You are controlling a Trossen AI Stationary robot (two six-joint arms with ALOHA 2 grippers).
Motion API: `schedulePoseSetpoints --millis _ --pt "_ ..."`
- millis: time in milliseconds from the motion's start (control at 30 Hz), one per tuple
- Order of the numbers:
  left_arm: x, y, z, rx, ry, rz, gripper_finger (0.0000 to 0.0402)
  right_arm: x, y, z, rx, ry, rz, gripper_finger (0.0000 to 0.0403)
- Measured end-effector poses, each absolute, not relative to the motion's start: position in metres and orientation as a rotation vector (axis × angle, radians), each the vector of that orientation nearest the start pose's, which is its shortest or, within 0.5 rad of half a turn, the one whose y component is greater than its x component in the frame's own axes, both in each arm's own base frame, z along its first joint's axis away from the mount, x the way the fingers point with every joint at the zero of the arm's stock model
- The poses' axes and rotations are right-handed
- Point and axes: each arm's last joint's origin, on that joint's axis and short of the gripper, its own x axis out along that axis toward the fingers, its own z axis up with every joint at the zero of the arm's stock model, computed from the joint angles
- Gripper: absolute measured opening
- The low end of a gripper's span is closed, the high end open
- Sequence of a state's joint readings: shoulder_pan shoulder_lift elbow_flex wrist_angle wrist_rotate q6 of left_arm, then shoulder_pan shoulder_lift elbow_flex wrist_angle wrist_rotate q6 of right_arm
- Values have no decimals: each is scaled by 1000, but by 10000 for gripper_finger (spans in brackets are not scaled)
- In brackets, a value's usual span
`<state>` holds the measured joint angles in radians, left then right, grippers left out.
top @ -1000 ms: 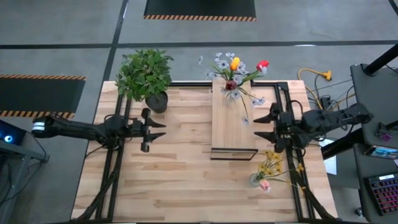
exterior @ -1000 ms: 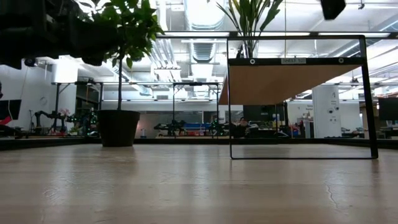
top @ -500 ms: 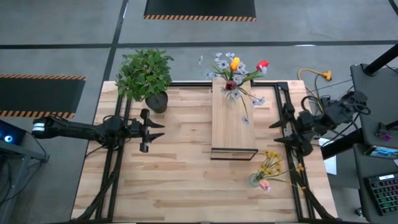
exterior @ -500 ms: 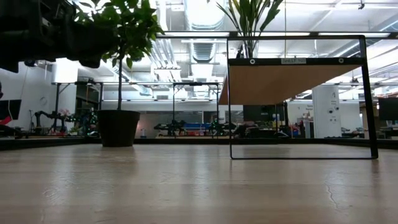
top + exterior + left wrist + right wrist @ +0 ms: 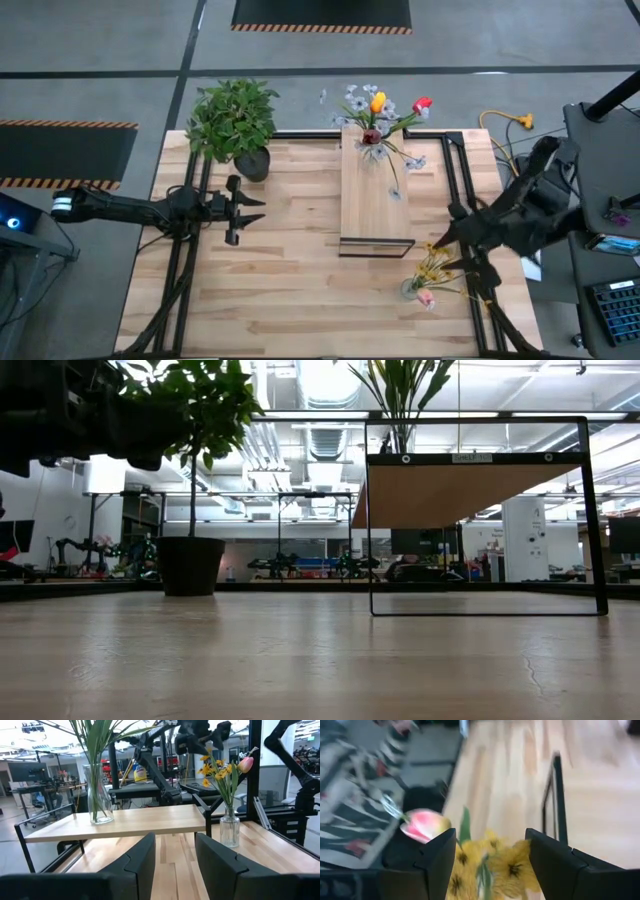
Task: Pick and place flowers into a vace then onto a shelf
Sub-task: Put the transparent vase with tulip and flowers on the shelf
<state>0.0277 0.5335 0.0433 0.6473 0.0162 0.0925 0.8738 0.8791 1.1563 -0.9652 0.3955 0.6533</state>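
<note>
Shelf [image 5: 372,195] vase [image 5: 98,794] of flowers [image 5: 378,112], tabletop vase [image 5: 229,826] of yellow blooms [image 5: 434,264]

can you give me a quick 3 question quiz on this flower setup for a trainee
1. True or false: the shelf already carries a vase of flowers.
2. Which gripper is above the yellow bouquet in its small glass vase? A. left gripper B. right gripper C. neither
3. Fill in: the potted plant stands at the table's far ____ corner in the high view.

Key
1. True: it stands at the shelf's far end.
2. B: the right gripper is open, with the yellow blooms between its fingers in its wrist view. The left gripper waits open over the table's left half.
3. left
</note>
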Motion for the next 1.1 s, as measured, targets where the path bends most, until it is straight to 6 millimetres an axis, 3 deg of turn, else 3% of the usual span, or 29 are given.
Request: schedulePoseSetpoints --millis 200,667,1100 --pt "133 3 190 95 -152 19 123 100 122 371 234 877 104 228" --pt "134 3 188 75 -137 17 123 83 153 416 338 928 58 228" --pt "135 3 188 46 -133 14 123 86 199 418 497 968 -17 228"
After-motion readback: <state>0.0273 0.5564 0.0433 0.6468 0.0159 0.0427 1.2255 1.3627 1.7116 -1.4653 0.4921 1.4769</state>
